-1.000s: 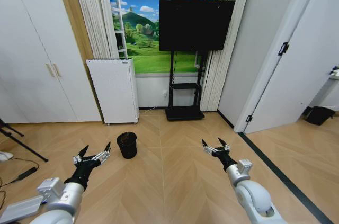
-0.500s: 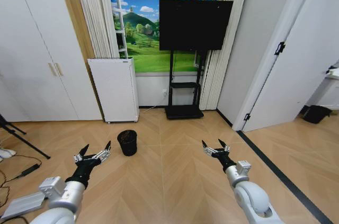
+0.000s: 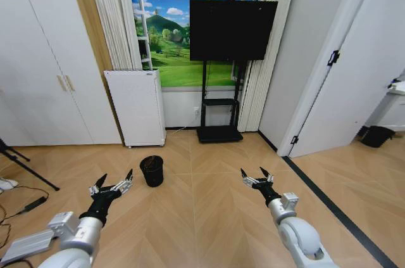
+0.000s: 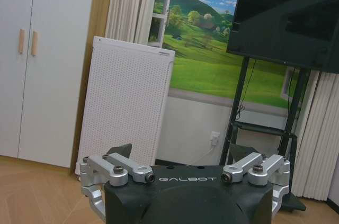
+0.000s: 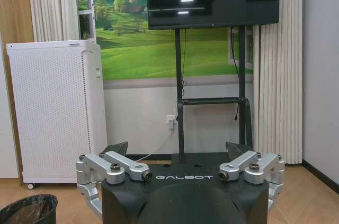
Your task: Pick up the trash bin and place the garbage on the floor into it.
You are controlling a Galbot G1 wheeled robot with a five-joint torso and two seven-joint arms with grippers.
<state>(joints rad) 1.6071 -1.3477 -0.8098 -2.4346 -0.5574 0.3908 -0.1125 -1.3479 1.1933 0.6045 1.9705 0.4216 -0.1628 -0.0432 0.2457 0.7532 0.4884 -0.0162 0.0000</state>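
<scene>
Trash bin (image 3: 152, 171) stands upright on the herringbone wood floor (image 3: 209, 217), in front of the white perforated cabinet unit (image 3: 135, 108) and just ahead of the left end effector (image 3: 114, 184). Its dark lining shows at the rim in the right wrist view, but the contents cannot be made out. Both arms reach forward over bare floor, the right end effector (image 3: 255, 175) well apart from the bin. Each end effector has its fingers spread wide and grips nothing. A television (image 3: 232, 29) on a stand fronts the landscape mural (image 3: 171, 40) behind.
</scene>
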